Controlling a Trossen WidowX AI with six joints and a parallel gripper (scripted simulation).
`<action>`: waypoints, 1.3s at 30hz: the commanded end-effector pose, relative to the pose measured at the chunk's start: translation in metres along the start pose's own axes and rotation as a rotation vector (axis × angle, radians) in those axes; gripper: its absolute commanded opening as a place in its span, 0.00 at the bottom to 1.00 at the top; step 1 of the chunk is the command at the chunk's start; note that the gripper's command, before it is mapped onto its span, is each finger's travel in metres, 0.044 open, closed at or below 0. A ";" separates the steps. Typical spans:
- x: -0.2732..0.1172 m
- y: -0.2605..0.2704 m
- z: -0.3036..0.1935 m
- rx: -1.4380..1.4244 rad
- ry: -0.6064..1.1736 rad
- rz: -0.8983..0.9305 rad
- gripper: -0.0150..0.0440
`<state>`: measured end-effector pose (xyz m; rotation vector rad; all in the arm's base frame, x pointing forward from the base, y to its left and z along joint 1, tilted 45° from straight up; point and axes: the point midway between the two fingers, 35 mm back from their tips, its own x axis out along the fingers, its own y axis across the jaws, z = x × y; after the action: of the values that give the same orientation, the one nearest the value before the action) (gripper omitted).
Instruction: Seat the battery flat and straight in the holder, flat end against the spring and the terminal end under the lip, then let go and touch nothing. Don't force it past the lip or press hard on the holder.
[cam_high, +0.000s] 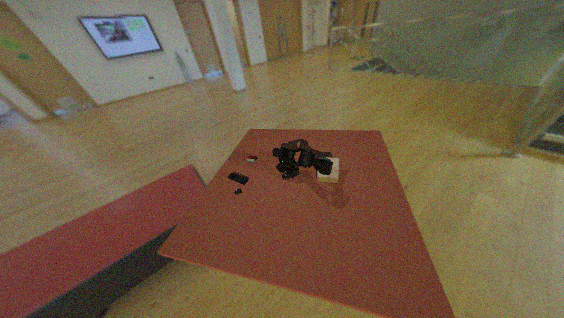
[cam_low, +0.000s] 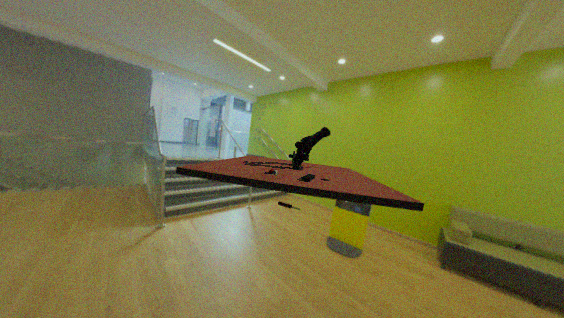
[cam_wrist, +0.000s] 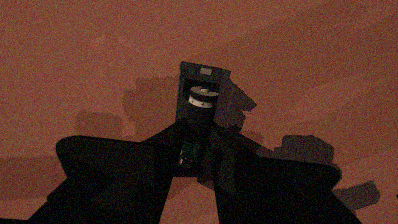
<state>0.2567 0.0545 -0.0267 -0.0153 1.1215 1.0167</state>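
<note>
A small dark cylindrical battery (cam_wrist: 201, 102), smooth with a pale band and a silvery cap at its far end, is clenched between the two dark fingers of the gripper (cam_wrist: 196, 150), which closes on its near half. It hangs tilted, near end pointing down into the holder (cam_wrist: 202, 90), a little dark rectangular tray with a pale metal tab on its far wall. That angle looks chosen so the leading end can slide in first; it seems not yet flat in the tray, though whether it touches the holder cannot be told. The holder sits on a matte, rust-red table (cam_high: 310, 240). In the top view, the black arm (cam_high: 300, 156) crouches low over it, with a few small dark items (cam_high: 238, 177) lying apart to one side.
</note>
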 end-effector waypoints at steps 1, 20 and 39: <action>0.004 0.004 -0.003 0.002 0.056 0.003 0.37; 0.005 0.005 0.000 0.004 0.125 -0.021 0.37; 0.005 0.005 0.016 0.001 0.130 -0.029 0.37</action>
<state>0.2623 0.0648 -0.0229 -0.0973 1.2376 0.9986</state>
